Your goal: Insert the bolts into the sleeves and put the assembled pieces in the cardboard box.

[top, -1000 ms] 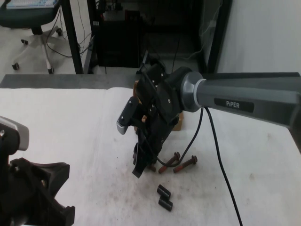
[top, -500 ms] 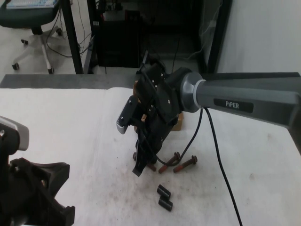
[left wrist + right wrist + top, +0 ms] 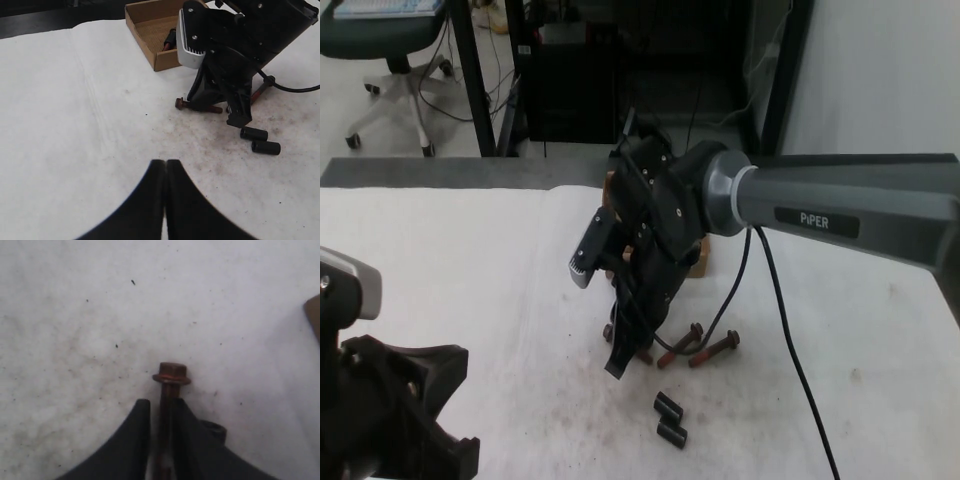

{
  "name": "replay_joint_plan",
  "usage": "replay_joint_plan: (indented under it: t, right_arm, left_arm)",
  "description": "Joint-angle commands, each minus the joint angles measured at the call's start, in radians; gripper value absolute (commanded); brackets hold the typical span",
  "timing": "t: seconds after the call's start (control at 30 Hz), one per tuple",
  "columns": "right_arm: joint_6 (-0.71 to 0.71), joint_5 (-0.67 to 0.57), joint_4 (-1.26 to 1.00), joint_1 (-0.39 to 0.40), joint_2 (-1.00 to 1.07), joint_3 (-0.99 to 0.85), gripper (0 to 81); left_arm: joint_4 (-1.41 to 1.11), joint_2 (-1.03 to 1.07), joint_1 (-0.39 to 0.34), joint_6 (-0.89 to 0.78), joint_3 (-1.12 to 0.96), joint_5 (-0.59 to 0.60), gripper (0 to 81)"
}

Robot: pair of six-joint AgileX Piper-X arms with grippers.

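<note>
My right gripper (image 3: 161,412) is down at the white cloth, its two dark fingers closed on the shank of a rusty bolt (image 3: 171,374) whose head sticks out past the tips. From above, that gripper (image 3: 620,358) stands just in front of the cardboard box (image 3: 698,264). Two more bolts (image 3: 678,345) (image 3: 715,348) lie to its right, and two black sleeves (image 3: 668,405) (image 3: 672,433) lie nearer the front. My left gripper (image 3: 165,167) is shut with nothing in it, hovering apart from the held bolt (image 3: 181,103), the sleeves (image 3: 253,134) and the box (image 3: 150,45).
A white cloth (image 3: 470,280) covers the bench. The left arm's dark body (image 3: 380,410) sits at the front left corner. The right arm's cable (image 3: 790,360) trails across the cloth at the right. A dark piece (image 3: 170,39) lies inside the box.
The right gripper has shifted very slightly to the right and down at the bolt. The left arm, loose bolts and sleeves have stayed put.
</note>
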Motion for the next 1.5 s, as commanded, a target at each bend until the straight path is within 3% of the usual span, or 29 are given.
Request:
replay_joint_plan:
  t: [0.0, 0.07, 0.3, 0.83, 1.33, 1.4, 1.47]
  right_arm:
    - [-0.007, 0.007, 0.043, 0.001, 0.000, 0.003, 28.7]
    - [-0.007, 0.023, 0.036, 0.001, 0.000, 0.003, 29.4]
    - [-0.007, 0.022, -0.018, 0.001, 0.000, 0.003, 20.8]
    - [-0.009, 0.016, -0.055, 0.001, 0.017, 0.000, 20.7]
    - [0.000, 0.067, -0.086, 0.061, 0.071, -0.006, 20.6]
    - [0.000, 0.069, -0.067, 0.061, 0.071, -0.006, 16.0]
    - [0.000, 0.076, -0.036, 0.059, 0.071, -0.006, 4.1]
  left_arm:
    - [-0.011, 0.001, 0.001, 0.001, 0.002, -0.008, 0.3]
    - [-0.011, 0.001, 0.001, 0.001, 0.002, -0.008, 0.3]
    - [-0.011, 0.001, 0.001, 0.001, 0.002, -0.008, 0.3]
    - [-0.011, 0.001, 0.001, 0.001, 0.002, -0.008, 0.3]
    - [-0.011, 0.001, 0.001, 0.001, 0.002, -0.008, 0.3]
    - [-0.011, 0.001, 0.001, 0.001, 0.002, -0.008, 0.3]
    - [-0.011, 0.001, 0.001, 0.001, 0.002, -0.008, 0.3]
